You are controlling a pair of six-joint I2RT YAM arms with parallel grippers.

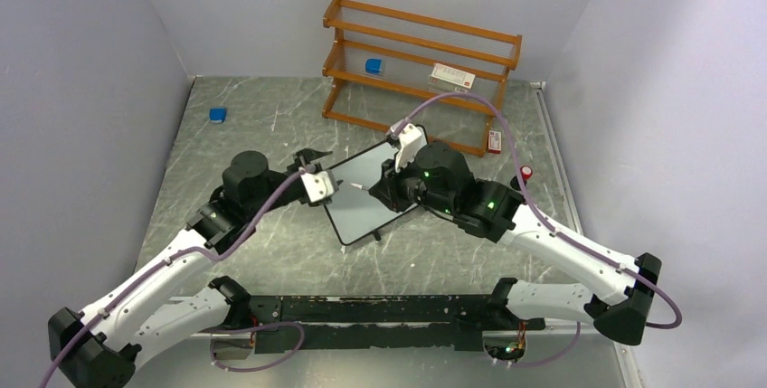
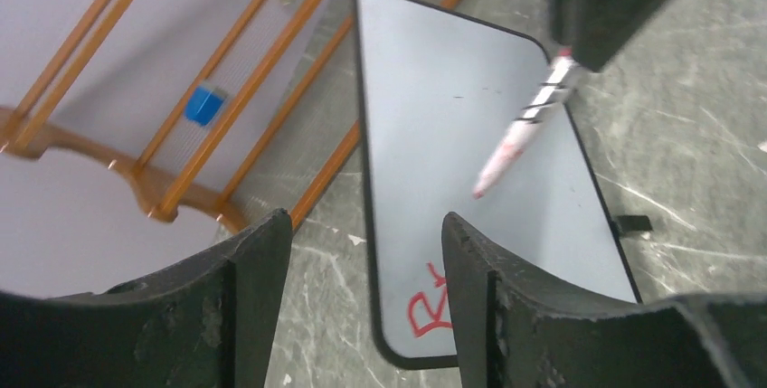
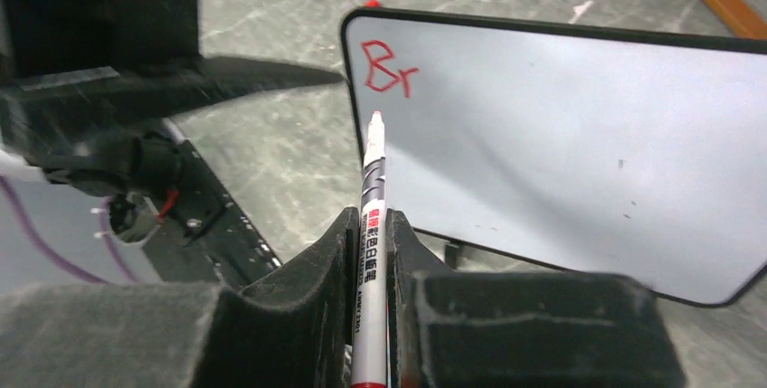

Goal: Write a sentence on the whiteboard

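The whiteboard [image 1: 366,196] lies tilted on the table between the two arms. Red letters "Br" [image 3: 387,70] stand at one corner of it and also show in the left wrist view [image 2: 430,302]. My right gripper [image 3: 373,225] is shut on a white marker [image 3: 374,171] with a red tip. The tip points at the board just below the letters; I cannot tell whether it touches. My left gripper [image 2: 366,252] is open and empty, and its fingers [image 2: 262,298] are in the air well above the lettered corner of the whiteboard [image 2: 452,117]. The marker [image 2: 525,126] hangs over the board there.
A wooden shelf [image 1: 421,62] stands at the back and holds a blue block [image 1: 374,66] and a white box [image 1: 450,76]. Another blue block [image 1: 218,115] lies at the far left. A red cap [image 1: 525,173] stands to the right of the right arm.
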